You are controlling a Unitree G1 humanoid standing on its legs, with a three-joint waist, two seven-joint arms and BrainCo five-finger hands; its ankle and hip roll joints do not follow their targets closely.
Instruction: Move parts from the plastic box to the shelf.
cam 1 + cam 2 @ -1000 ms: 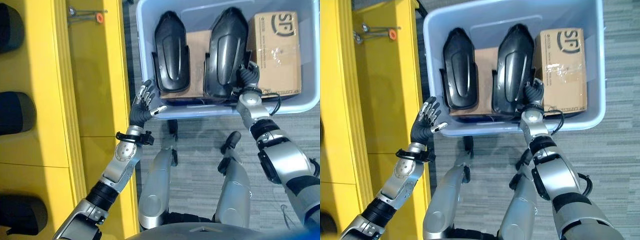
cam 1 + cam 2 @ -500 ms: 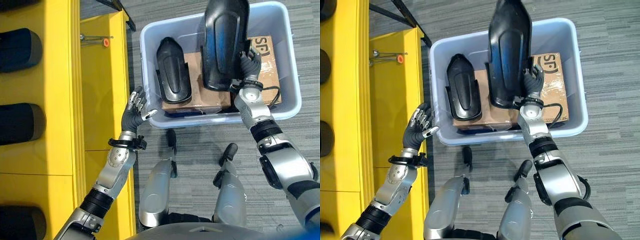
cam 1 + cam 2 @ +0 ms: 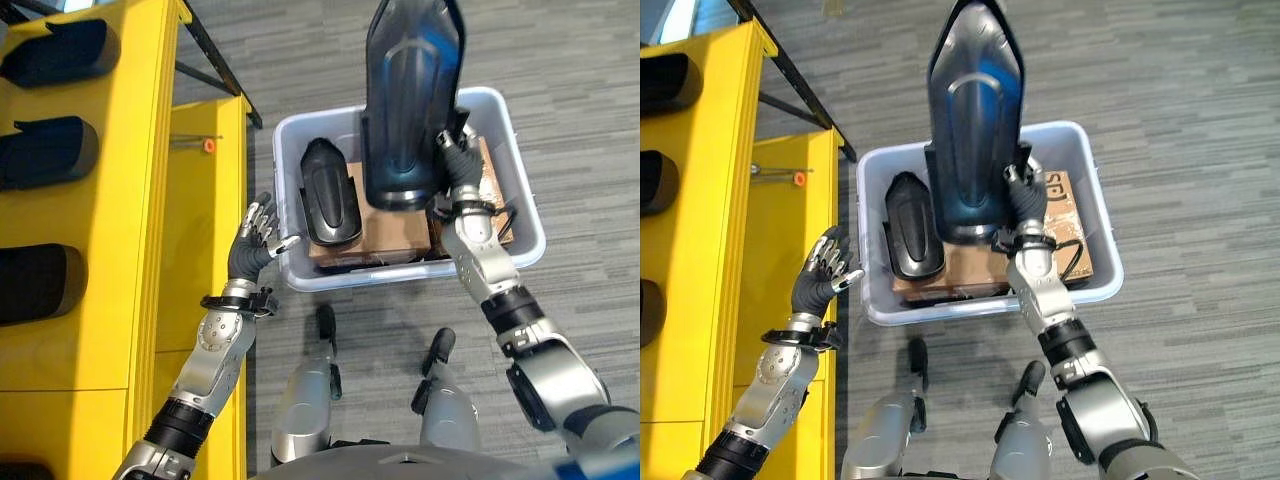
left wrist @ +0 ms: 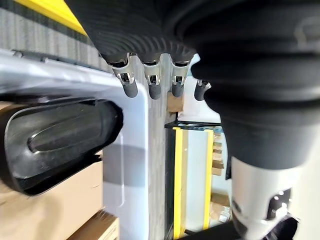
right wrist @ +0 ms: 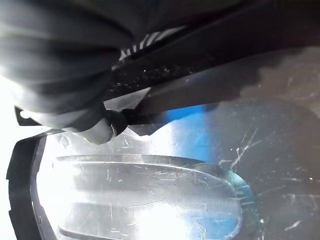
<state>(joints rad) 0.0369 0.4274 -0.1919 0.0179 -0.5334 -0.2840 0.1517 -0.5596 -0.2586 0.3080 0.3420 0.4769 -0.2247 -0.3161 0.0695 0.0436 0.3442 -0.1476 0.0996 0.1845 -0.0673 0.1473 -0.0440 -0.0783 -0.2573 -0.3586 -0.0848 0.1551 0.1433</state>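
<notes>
i see my right hand clamped on a black part, held upright above the plastic box. my left hand hangs with fingers spread beside the box's rim, near the yellow shelf.

The left hand is showing silver fingers ending in dark rounded tips, with small bright metal fittings just behind those tips. Directly behind the fingers, a dark ribbed cover is wrapping the back of the hand and the wrist. Further back from the fingers, a black ring is circling the left arm, whose smooth silver-grey shell is giving way to a dark ribbed sleeve. The right hand is wearing the same dark cover. Behind its fingers, the right arm is alternating silver-grey shells with black bands, growing bulkier away from the fingers.
</notes>
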